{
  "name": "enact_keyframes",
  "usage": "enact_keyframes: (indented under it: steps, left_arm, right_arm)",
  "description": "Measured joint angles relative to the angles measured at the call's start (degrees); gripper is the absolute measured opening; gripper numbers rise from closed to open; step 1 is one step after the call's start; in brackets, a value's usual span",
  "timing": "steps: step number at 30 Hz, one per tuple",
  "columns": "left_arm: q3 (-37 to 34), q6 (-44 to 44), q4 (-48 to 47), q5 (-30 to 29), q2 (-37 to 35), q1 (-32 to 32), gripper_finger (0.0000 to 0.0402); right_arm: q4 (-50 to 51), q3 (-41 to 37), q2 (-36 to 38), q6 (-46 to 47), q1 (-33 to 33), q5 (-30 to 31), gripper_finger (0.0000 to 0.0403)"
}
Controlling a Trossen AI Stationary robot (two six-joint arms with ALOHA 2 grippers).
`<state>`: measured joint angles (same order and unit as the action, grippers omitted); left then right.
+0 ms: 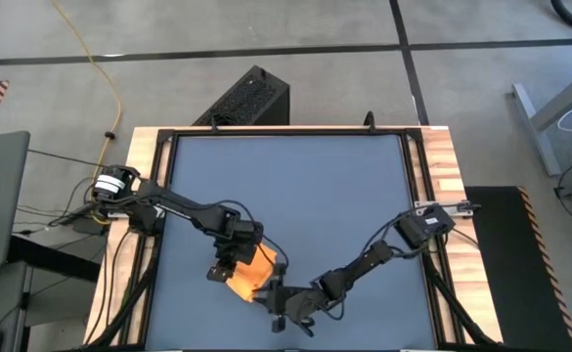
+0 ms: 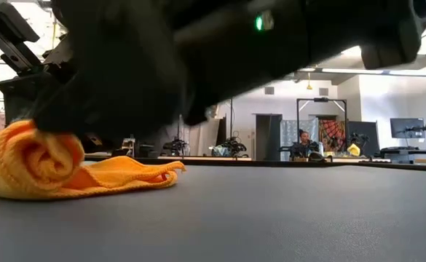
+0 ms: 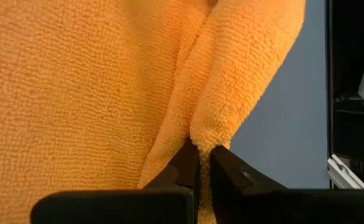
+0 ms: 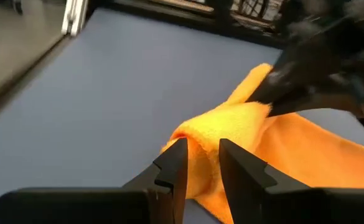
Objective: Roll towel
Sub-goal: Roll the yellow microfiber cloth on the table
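My left tool (image 1: 229, 266) is pinched shut on a fold of the towel (image 1: 251, 272), the cloth squeezed between its two fingers (image 3: 185, 168) with no gap showing. The towel lies on the tabletop (image 1: 305, 186) near its front edge, left of centre, partly rolled: from table height its near end shows as a tight coil (image 2: 41, 164), with a flat tail (image 2: 136, 172) spread out beside it on the grey surface. My right tool (image 4: 200, 163) sits just beside the towel at its rolled edge, fingers (image 4: 172, 165) a little apart and straddling the thick fold (image 4: 222, 127); I cannot tell whether they press the cloth.
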<state>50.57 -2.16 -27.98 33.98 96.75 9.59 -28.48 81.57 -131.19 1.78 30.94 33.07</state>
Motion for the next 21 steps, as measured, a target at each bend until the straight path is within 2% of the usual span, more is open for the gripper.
enact_keyframes:
  steps: [4, 9, 13, 19, 21]
  left_arm:
    - [0.0, 0.0, -0.1, 0.2, 0.0, 0.0, 0.0006]
    - [0.0, 0.2, 0.2, -0.7, 0.0, 0.0, 0.001]
    - [0.0, 1.2, 0.5, -1.7, 0.0, 0.0, 0.0029]
    - [0.0, 3.1, 0.4, -1.9, 0.0, 0.1, 0.0077]
    - [0.0, 3.7, 0.2, -1.9, 0.0, 0.1, 0.0094]
  right_arm:
    - [0.7, 3.5, -2.0, -5.6, 0.6, 1.5, 0.0117]
    - [2.5, 5.6, -2.1, -6.2, 0.6, 3.0, 0.0117]
    - [5.6, 6.1, -2.2, -1.4, -0.4, 3.0, 0.0117]
    - [9.1, 6.1, -2.3, 4.8, -1.9, 3.1, 0.0116]
    - [9.7, 6.1, -2.3, 7.8, -1.9, 4.8, 0.011]
